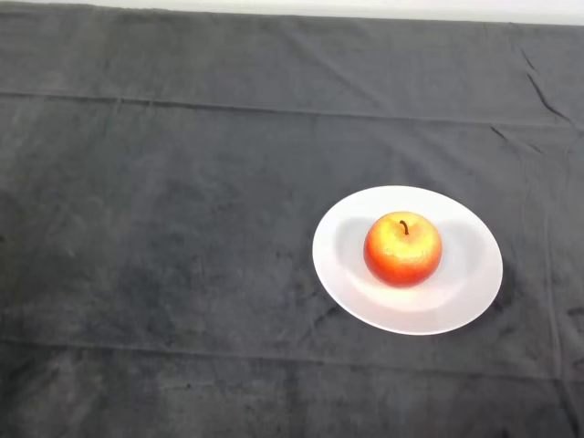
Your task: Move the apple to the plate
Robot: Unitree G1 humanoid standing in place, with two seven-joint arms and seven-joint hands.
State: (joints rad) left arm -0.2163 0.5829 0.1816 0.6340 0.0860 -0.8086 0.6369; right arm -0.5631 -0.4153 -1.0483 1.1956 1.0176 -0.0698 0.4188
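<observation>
A red and yellow apple [402,249] with a dark stem stands upright in the middle of a white round plate [465,292]. The plate lies on the dark cloth, right of the view's centre.
The dark grey cloth [164,237] covers the whole table, with creases running across it at the back and front. A pale strip of the table's far edge [365,9] shows along the top.
</observation>
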